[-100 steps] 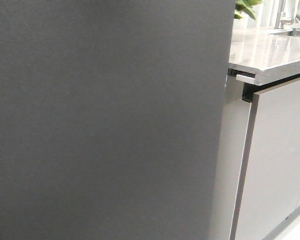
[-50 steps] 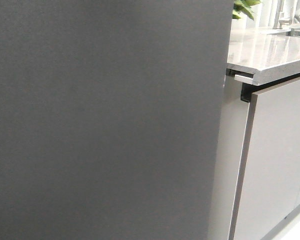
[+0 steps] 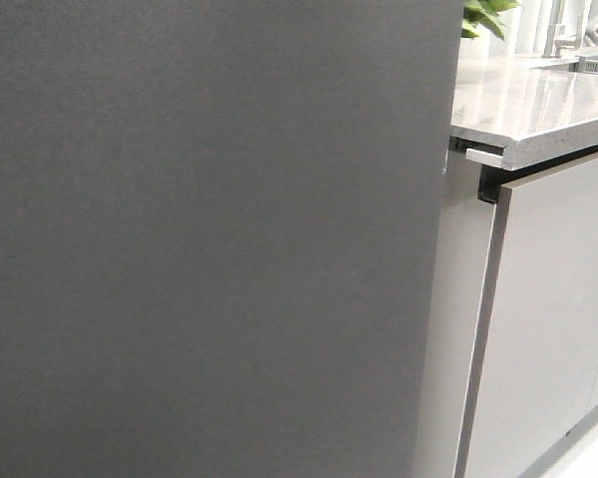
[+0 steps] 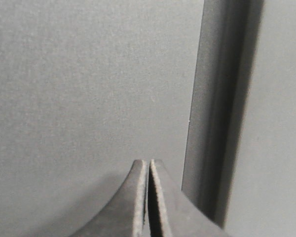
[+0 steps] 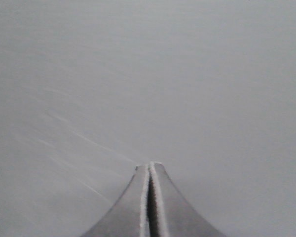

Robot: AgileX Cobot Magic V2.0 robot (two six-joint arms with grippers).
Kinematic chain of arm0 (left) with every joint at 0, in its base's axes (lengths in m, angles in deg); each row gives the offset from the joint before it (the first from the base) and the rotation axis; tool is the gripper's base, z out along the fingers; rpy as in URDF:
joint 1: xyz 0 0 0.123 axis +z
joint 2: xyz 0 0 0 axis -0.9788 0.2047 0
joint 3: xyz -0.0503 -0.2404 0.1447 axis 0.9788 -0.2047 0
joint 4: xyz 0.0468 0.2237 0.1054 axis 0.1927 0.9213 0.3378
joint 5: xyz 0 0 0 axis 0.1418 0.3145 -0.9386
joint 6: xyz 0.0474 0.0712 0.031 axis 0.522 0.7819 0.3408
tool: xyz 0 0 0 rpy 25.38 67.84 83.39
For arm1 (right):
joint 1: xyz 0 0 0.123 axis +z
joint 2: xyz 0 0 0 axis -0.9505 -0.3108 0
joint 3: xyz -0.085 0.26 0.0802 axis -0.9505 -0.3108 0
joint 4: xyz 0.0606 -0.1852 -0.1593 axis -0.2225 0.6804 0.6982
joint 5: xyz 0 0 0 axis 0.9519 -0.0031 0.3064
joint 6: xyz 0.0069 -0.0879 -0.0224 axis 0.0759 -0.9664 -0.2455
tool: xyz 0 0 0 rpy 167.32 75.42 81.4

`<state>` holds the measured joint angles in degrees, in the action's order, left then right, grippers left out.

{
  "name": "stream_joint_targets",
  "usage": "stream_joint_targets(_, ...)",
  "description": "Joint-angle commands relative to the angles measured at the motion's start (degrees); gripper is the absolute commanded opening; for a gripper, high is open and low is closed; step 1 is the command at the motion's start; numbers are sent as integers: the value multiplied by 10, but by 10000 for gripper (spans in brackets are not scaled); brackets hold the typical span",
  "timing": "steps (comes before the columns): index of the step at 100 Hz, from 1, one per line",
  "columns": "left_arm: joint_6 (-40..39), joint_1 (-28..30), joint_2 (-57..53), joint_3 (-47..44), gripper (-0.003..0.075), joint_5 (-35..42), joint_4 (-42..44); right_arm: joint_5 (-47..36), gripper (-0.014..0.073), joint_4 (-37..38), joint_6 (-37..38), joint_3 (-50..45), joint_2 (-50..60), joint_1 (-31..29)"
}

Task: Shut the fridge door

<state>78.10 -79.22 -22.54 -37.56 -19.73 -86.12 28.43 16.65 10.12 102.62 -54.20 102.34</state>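
Observation:
A matte dark grey face, the fridge door (image 3: 209,239), fills the left three quarters of the front view; its white lining and bins are hidden. No gripper shows in the front view. In the left wrist view my left gripper (image 4: 148,162) is shut and empty, its tip close against the same dark face (image 4: 89,74), just beside a vertical shadowed seam (image 4: 219,123) with another grey panel (image 4: 281,123) beyond it. In the right wrist view my right gripper (image 5: 150,165) is shut and empty, its tip close to a plain grey surface (image 5: 148,74) with fine scratches.
To the right of the dark face stand a pale grey side panel (image 3: 458,329) and a pale grey cabinet door (image 3: 548,329) under a speckled stone counter (image 3: 538,110). A green plant (image 3: 486,15) stands at the counter's far end.
The counter and cabinet have shifted slightly left and up in the front view, and the dark face covers a little less of it. No gripper state has changed.

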Motion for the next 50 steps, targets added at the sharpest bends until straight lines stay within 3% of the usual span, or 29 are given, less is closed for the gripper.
stream_joint_targets(1,-2,-3,11,-16,-20,44,-1,-49,-76,23,11,-26,57,-27)
stream_joint_targets(50,-2,-3,11,-16,-21,44,-1,-44,-76,34,18,-255,284,-164)
